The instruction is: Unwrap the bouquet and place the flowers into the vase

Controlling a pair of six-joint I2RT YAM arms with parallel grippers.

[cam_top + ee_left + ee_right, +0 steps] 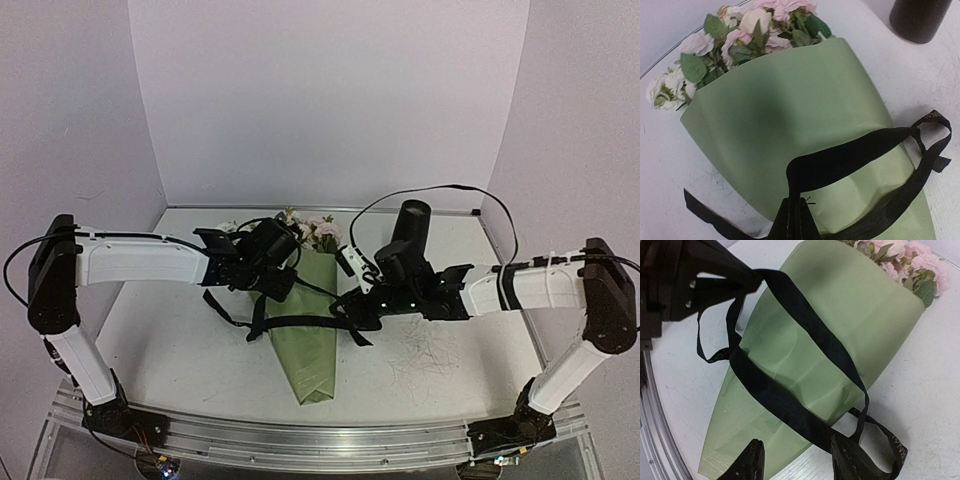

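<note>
- Top external view is showing the bouquet (315,360) lying flat on the table (450,370) in the middle of the frame. Its flowers (315,232) are pointing at the far wall, and the black vase (410,222) is standing near them on the right.
- The left gripper (797,222) is pinching the black ribbon (850,155) tight at the bottom middle of the left wrist view.
- The right gripper (802,460) is hanging with its fingers apart over the green paper (840,305), gripping nothing.
- The untying step seems to be going on, and the paper is not off yet.
- Next, the left gripper is likely needing to pull the black ribbon away while the right gripper is pinning the green paper down.
- The left wrist view is showing the pinch up close. The top external view alone is showing the top of the vase, and the right wrist view is not showing the vase at all.
</note>
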